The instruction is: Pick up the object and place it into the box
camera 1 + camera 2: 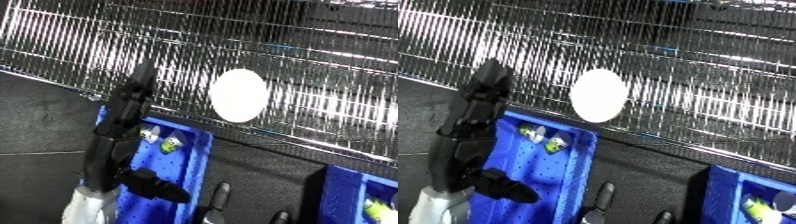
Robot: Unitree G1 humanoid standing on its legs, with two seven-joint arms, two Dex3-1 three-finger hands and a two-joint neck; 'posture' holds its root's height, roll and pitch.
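Left eye view shows our left hand (120, 145) raised over a blue bin (182, 175), its fingers (140, 82) straight and holding nothing, thumb jutting sideways. Our right hand's fingers (219, 196) peek in at the bottom edge; we cannot tell their state. Small yellow-green objects (169, 145) lie inside the bin. Beyond stands a wire rack shelf (293, 55) bearing a white disc (238, 95).

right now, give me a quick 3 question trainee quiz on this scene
1. True or false: the left robot hand holds the white disc.
2. What colour is the bin under that robot hand?
3. The small yellow-green items lie: A) in the left bin, B) on the wire rack, C) in the left robot hand's fingers.

Key: 1 false, its fingers are straight and empty; 2 blue; 3 A.
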